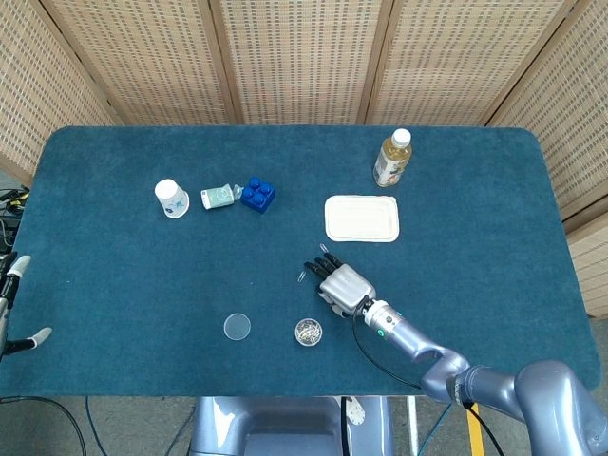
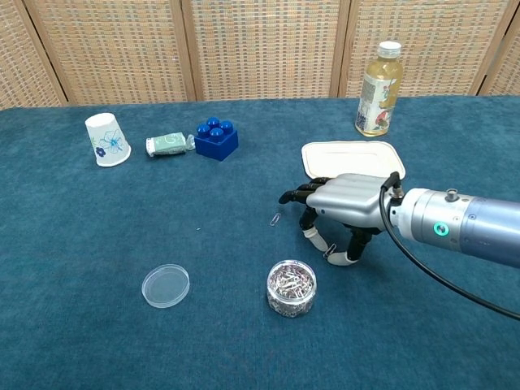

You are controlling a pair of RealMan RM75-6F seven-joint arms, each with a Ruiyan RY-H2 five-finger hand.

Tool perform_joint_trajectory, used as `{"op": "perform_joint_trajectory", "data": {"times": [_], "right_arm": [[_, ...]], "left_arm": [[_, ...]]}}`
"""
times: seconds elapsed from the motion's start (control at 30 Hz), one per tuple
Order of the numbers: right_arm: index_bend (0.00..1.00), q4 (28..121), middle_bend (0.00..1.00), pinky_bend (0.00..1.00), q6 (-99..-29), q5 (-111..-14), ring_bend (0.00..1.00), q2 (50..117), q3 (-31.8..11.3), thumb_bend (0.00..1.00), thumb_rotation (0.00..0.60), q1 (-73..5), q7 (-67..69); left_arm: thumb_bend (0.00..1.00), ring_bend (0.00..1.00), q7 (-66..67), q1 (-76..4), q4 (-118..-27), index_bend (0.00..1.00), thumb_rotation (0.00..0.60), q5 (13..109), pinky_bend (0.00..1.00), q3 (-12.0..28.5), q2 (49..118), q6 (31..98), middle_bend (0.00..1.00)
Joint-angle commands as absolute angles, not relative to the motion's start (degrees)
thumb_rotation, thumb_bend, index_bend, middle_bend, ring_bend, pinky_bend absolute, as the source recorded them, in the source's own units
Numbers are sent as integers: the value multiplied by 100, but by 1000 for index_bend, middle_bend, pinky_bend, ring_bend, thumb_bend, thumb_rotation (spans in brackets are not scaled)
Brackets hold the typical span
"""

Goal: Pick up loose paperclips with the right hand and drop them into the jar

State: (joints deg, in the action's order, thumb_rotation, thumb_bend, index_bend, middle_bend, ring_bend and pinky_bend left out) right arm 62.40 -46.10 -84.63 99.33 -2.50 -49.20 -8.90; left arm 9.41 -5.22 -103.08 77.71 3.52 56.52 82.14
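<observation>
Right hand [image 2: 345,203] seen palm-down at frame centre, a paperclip [image 2: 327,251] lying between thumb and fingertip on the worktop [image 2: 97,236]; jar [image 2: 292,287] lower left of it. Left hand barely visible at the head view's left edge, state unclear.

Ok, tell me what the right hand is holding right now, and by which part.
Nothing clearly held yet. The right hand is palm-down over a loose paperclip, which lies on the cloth between a fingertip and the thumb. Whether they touch it cannot be told.
</observation>
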Motion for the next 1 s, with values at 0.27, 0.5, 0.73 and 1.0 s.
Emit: {"op": "perform_joint_trajectory", "data": {"times": [0.27, 0.5, 0.73, 1.0], "right_arm": [[598, 6397, 23, 0, -4669, -8458, 0, 9859, -302, 499, 600, -4927, -932], [598, 6541, 23, 6, -4714, -8432, 0, 9789, -348, 499, 600, -4925, -979], [598, 6764, 23, 8, -4789, -8436, 0, 9671, -361, 498, 600, -4900, -1030], [601, 7675, 23, 9, -5106, -8725, 0, 9200, -283, 498, 600, -4828, -1070]], "left_arm": [[0, 0, 929, -518, -10327, 0, 600, 7797, 0, 345, 5638, 8231, 0], [0, 0, 899, -511, -10321, 0, 600, 7814, 0, 340, 5628, 8244, 0], [0, 0, 882, -504, -10333, 0, 600, 7845, 0, 331, 5616, 8259, 0], [0, 0, 826, -483, -10351, 0, 600, 7923, 0, 310, 5590, 8300, 0]]}}
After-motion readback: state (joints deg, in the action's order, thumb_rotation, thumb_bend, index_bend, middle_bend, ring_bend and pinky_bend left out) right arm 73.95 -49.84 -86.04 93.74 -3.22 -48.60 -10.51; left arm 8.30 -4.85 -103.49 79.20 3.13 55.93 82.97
